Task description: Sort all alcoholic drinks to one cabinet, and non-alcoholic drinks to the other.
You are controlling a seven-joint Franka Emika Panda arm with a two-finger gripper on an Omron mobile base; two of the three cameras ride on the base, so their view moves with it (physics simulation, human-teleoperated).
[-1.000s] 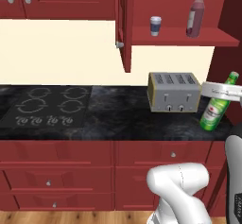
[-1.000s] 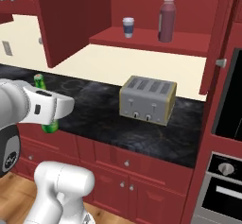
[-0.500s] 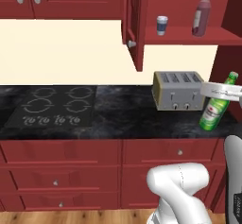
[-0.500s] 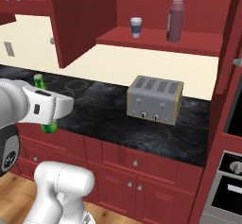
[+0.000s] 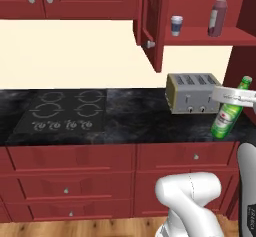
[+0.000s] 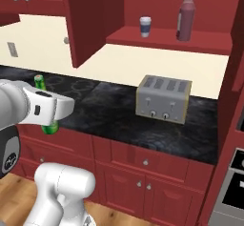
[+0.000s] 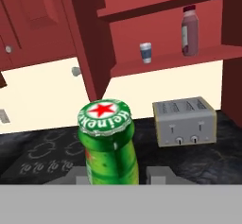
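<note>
Left base view shows us that the whole picture has slid to the right since one second ago: the stove top now lies more toward the middle, and the toaster and the open cabinet have shifted too. This is the base driving, so the things themselves did not move. The gripper keeps the same place in the picture, at 3 o'clock, clamped on the green bottle, which it holds slightly tilted above the counter's front edge.

The bottle is slim, of bright green glass with a long neck and a red and white label. In the hand view we look down on its green cap with a red star, and the two grey finger tips stand on both sides of the neck.

On the open cabinet's shelf, at 1 o'clock, the white lidded cup with dark sleeve stands left of the wide dark red juice bottle, well apart. The counter is black and speckled, the toaster is boxy grey metal with four slots, and the cabinets are smooth red wood with round knobs.
</note>
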